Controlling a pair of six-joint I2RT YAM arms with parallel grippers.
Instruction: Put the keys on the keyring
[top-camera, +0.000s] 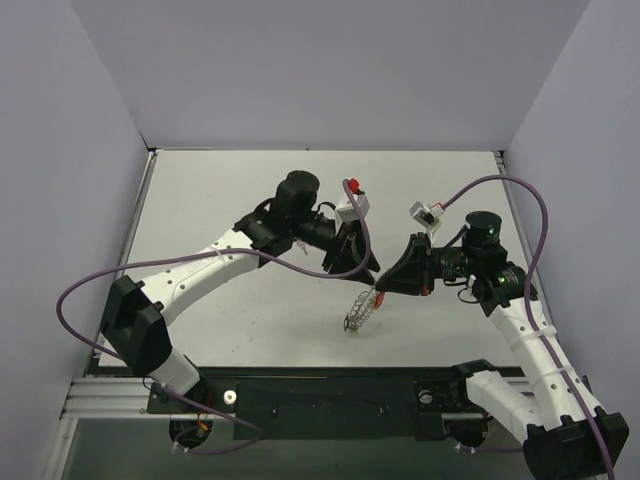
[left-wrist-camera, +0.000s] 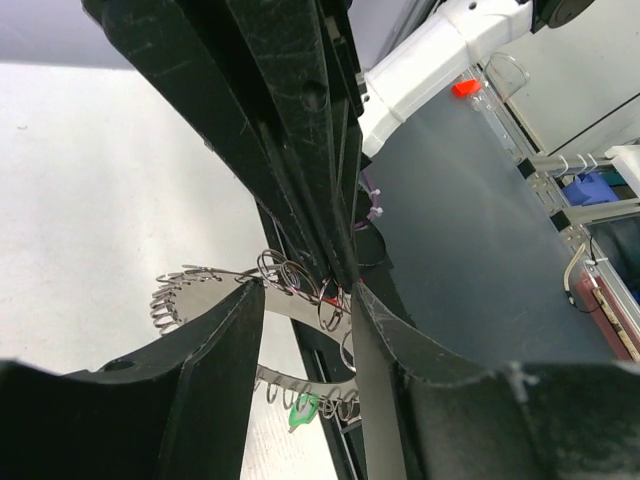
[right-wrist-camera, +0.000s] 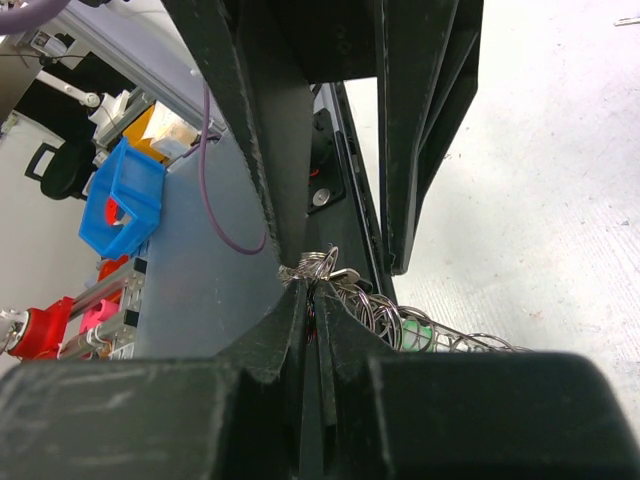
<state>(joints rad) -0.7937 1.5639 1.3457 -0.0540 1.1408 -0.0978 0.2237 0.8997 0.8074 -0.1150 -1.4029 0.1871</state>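
Note:
The keyring (top-camera: 360, 312), a flat silver ring rimmed with wire loops, hangs tilted above the table between both grippers. My right gripper (top-camera: 380, 292) is shut on its upper rim; in the right wrist view its fingertips (right-wrist-camera: 312, 285) pinch the loops, with a sliver of red at the pinch. My left gripper (top-camera: 355, 268) is open just behind it. In the left wrist view its jaws (left-wrist-camera: 305, 290) straddle the keyring's band (left-wrist-camera: 200, 288), close to the right gripper's tips. A green key (left-wrist-camera: 303, 408) hangs from a lower loop, and it also shows as a green key (right-wrist-camera: 415, 328) in the right wrist view.
The white table (top-camera: 230, 190) is walled at the back and both sides. A black rail (top-camera: 330, 385) runs along its near edge. Purple cables (top-camera: 90, 285) loop off both arms. A blue bin (right-wrist-camera: 125, 200) sits beyond the table.

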